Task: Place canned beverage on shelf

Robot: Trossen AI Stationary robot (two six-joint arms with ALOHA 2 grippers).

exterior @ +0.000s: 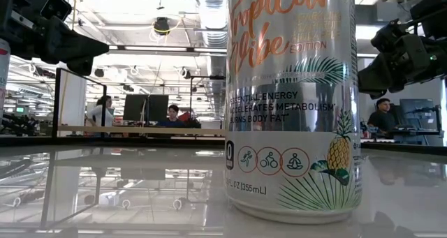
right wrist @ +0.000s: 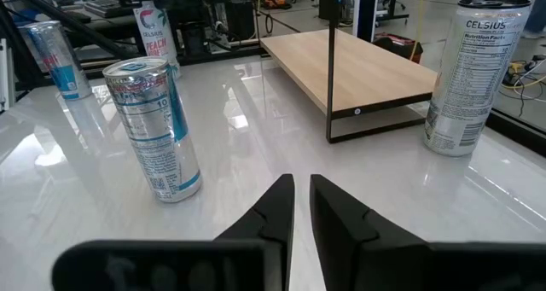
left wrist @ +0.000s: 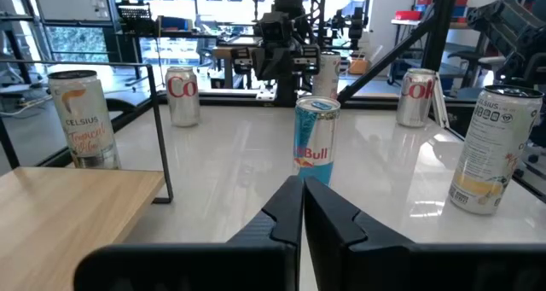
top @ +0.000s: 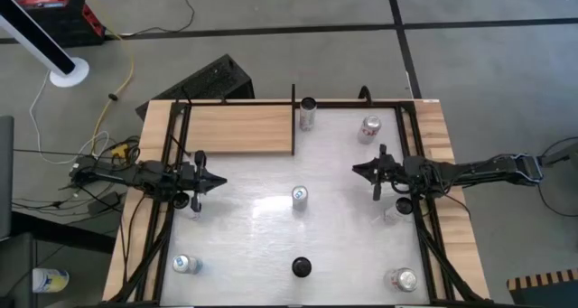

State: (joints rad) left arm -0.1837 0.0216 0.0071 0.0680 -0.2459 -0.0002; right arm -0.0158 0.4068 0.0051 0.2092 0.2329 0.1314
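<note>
The shelf (top: 239, 129), a light wood board edged by black bars, sits at the table's far left and also shows in the right wrist view (right wrist: 358, 69). A Red Bull can (top: 300, 196) stands upright at the table's middle, between both grippers (left wrist: 316, 142) (right wrist: 158, 129). A Celsius can (top: 308, 112) stands on the table just off the shelf's right end. My left gripper (top: 217, 179) is shut and empty, pointing right toward the Red Bull can (left wrist: 302, 207). My right gripper (top: 357, 170) is slightly open and empty, pointing left (right wrist: 302, 201).
A Coke can (top: 370, 127) stands at the far right. More cans stand near the front left (top: 185, 265), front middle (top: 302, 268) and front right (top: 404, 279). The front-middle can fills the low view (exterior: 293, 105). People sit in the room beyond.
</note>
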